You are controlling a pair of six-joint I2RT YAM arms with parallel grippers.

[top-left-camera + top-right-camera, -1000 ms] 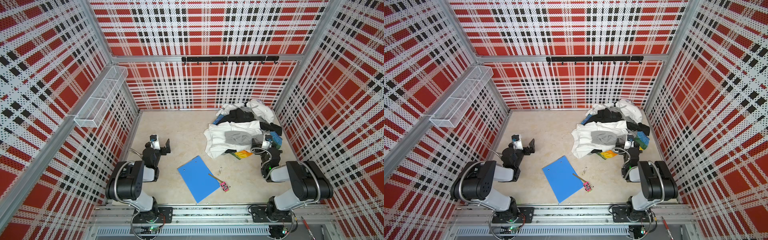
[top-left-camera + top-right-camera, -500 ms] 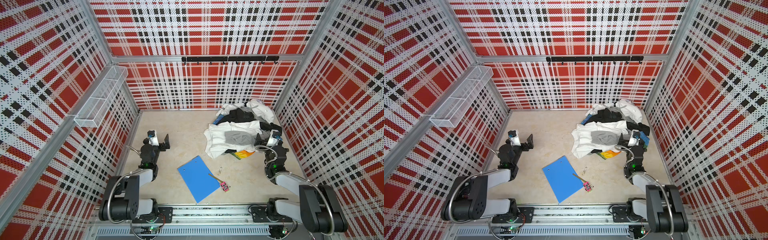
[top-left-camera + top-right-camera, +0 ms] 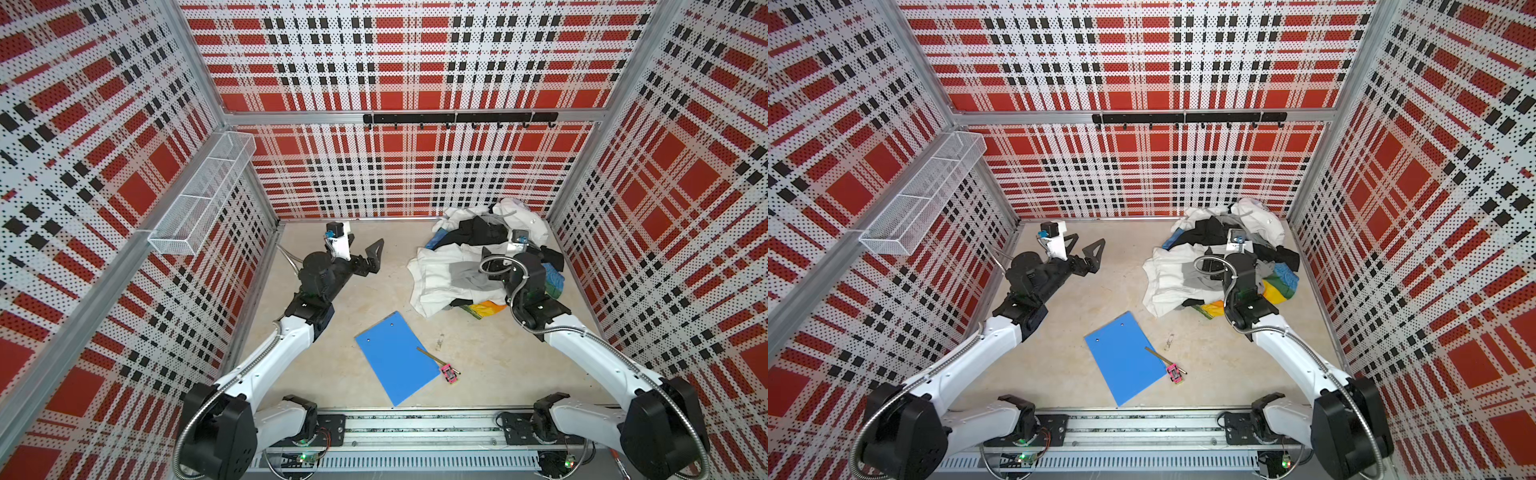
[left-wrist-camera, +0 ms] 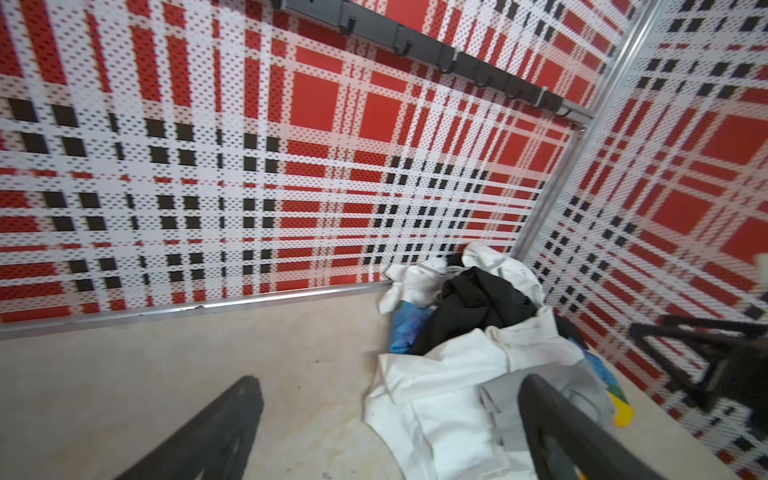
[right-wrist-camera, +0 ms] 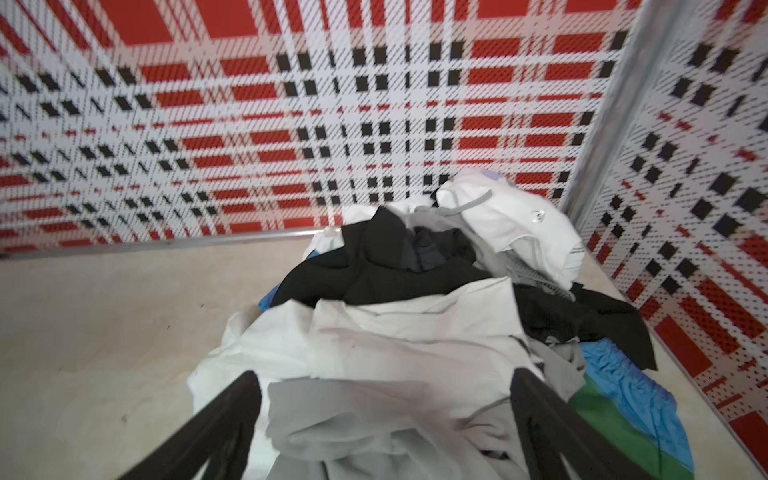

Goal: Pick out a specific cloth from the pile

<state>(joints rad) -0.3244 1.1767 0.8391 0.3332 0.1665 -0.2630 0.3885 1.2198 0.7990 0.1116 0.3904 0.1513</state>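
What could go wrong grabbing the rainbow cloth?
1. The right gripper is open over white and grey garments of the pile; the cloth lies off to one side, so closing here may catch the wrong piece.
2. Only edges of the cloth show from under the pile, so a pull may drag other garments along.
3. The left gripper is open and far from the pile, so nothing pins it.

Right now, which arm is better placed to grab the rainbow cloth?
Right. The right gripper is open over the pile, with the cloth peeking out beside it; the left gripper is open over bare table, farther off.
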